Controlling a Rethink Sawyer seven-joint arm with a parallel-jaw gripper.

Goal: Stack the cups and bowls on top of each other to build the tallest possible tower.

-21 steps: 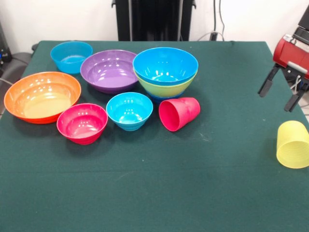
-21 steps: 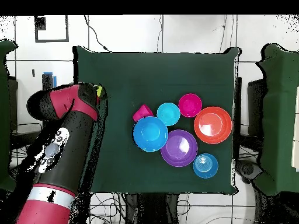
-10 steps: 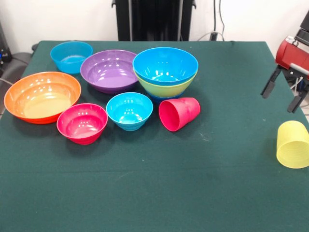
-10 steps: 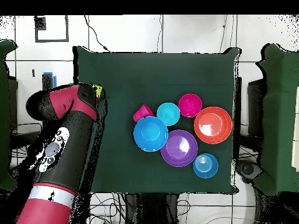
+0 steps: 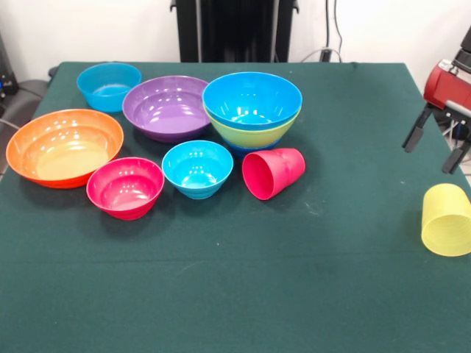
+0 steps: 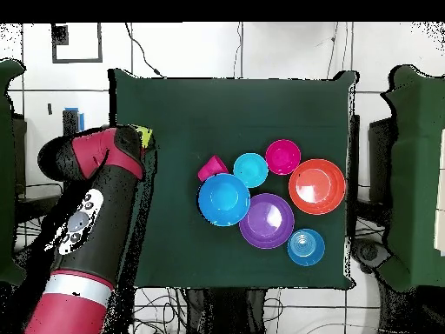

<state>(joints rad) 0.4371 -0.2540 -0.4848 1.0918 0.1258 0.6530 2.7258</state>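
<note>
Down and outward drifts the gripper (image 5: 436, 147) compared with a second ago, sliding toward the table's edge while every cup and bowl sits exactly as it did. Its two dark fingers hang spread apart with nothing between them, above and just behind the yellow cup (image 5: 447, 219), which lies on its side near the edge of the green table (image 5: 221, 294), mouth facing us. Over in the cluster, the bright blue bowl (image 5: 252, 99) sits nested in the lime green bowl (image 5: 254, 130), with another blue bowl under that. The red-pink cup (image 5: 273, 173) is tipped over just beside it, with the small cyan bowl (image 5: 197, 168), pink-red bowl (image 5: 125, 187), orange bowl (image 5: 64, 146), purple bowl (image 5: 166, 107) and far blue bowl (image 5: 109, 85) all loose around them. Now, the danger: that yellow cup is round, on its side and close to the edge. A touch that lands off-centre could roll it clean off the table. And a tapered tumbler pinched crooked may well slip during the carry across to the stack.
</note>
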